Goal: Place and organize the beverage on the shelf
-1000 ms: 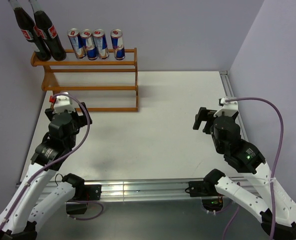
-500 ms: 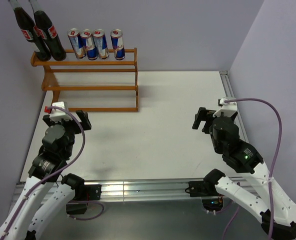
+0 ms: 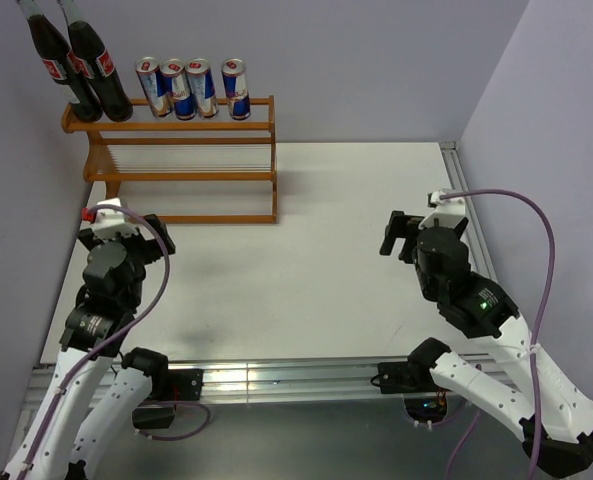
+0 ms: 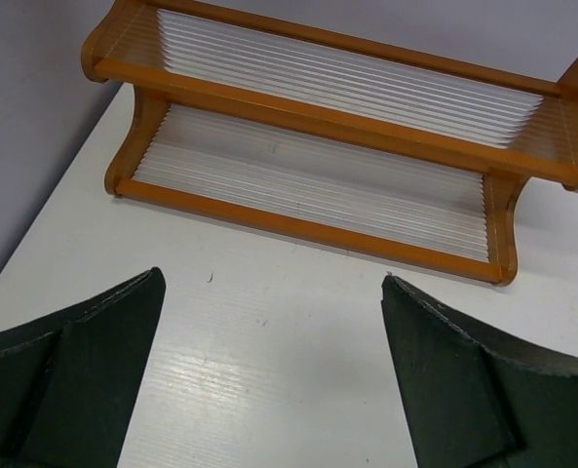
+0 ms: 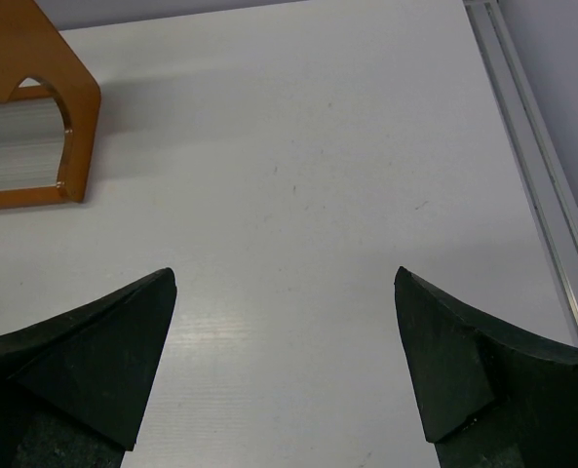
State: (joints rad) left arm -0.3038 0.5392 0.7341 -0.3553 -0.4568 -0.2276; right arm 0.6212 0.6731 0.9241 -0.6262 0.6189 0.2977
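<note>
Two dark cola bottles (image 3: 96,62) with red labels stand at the left end of the top tier of the orange-brown shelf (image 3: 181,178). Several blue-and-silver cans (image 3: 191,88) stand in a row to their right on the same tier. The two lower tiers show bare rails in the left wrist view (image 4: 313,230). My left gripper (image 3: 126,238) is open and empty over the table in front of the shelf's left end (image 4: 271,279). My right gripper (image 3: 404,240) is open and empty over the right side of the table (image 5: 285,275).
The shelf's right end panel (image 5: 79,107) shows at the upper left of the right wrist view. A metal rail (image 5: 537,166) runs along the table's right edge, beside the wall. White tabletop (image 3: 316,250) lies between the two arms.
My left arm has shifted slightly left. My right gripper has shifted slightly left. The bottles and cans have not moved.
</note>
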